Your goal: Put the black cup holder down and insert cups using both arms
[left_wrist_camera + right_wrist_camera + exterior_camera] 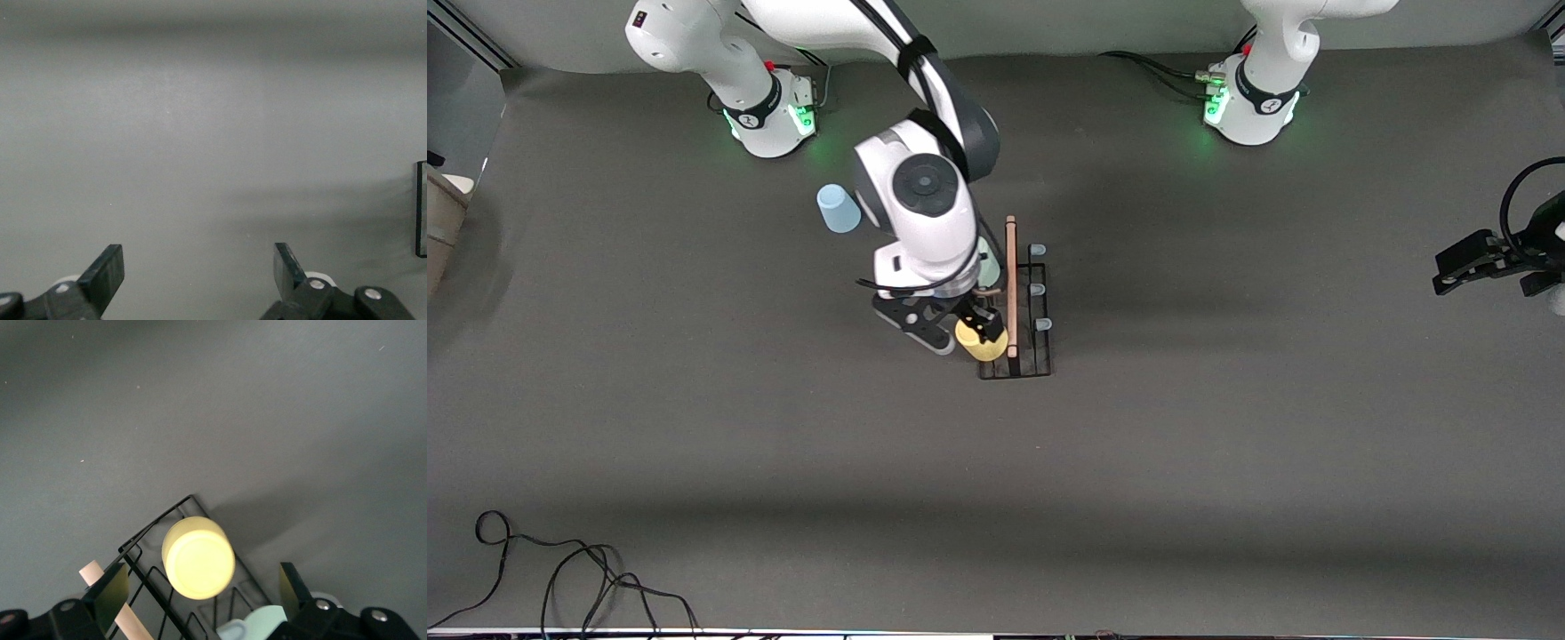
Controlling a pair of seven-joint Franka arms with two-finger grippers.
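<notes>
The black cup holder (1040, 357) stands mid-table, with its wooden rod handle (1011, 284) along the top. The yellow cup (984, 343) sits upside down on the peg nearest the front camera, on the side toward the right arm's end; it also shows in the right wrist view (198, 557). My right gripper (980, 327) hangs open over it, with its fingers (110, 587) apart on either side. The pale green cup (990, 267) sits on the rack, half hidden by the arm. The light blue cup (839, 209) stands on the table. My left gripper (1485, 260) waits open and empty.
Three bare pale-tipped pegs (1038, 290) line the rack's side toward the left arm's end. A corner of the rack (420, 207) shows in the left wrist view. Loose black cables (560, 578) lie at the table's near corner toward the right arm's end.
</notes>
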